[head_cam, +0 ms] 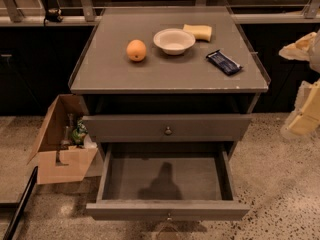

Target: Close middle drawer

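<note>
The middle drawer (167, 210) of the grey cabinet is pulled far out toward me. Its inside is empty, and its small round knob sits at the bottom edge of the view. The wider top drawer (168, 129) above it is shut flush. The lowest drawer front is hidden under the open one. My gripper (303, 118) shows as pale cream parts at the right edge of the view, to the right of the cabinet at about top-drawer height. It is apart from the drawers and touches nothing.
On the cabinet top (110, 74) lie an orange (136, 50), a white bowl (174, 40), a yellow sponge (198, 32) and a dark snack bar (224, 62). An open cardboard box (59, 146) with bottles stands on the floor at the left. A dark counter runs behind.
</note>
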Motion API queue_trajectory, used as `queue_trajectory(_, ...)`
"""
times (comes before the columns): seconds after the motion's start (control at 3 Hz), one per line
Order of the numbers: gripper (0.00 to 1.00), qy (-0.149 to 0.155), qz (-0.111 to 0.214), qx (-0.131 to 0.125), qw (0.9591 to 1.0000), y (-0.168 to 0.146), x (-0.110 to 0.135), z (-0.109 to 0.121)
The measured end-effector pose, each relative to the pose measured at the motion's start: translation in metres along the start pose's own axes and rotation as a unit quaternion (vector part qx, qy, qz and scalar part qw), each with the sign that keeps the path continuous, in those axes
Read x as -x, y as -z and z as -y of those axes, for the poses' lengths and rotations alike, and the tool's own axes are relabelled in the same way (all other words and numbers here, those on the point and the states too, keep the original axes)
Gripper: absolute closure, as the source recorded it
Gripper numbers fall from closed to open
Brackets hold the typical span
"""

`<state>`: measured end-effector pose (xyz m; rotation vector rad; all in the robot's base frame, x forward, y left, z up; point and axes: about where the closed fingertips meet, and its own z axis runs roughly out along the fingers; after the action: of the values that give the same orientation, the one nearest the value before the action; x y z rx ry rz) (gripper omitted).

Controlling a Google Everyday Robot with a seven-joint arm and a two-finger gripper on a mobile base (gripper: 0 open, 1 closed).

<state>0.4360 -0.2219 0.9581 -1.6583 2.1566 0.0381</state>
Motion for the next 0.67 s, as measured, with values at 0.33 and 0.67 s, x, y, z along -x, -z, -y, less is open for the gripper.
queue_trajectory(0.33,0.0,0.008,0.08,0.045,0.9957,-0.022,-0.004,-0.004)
queue_trajectory(0.67,0.0,0.019,0.158,0.094,0.9828,-0.046,0.006,-0.014)
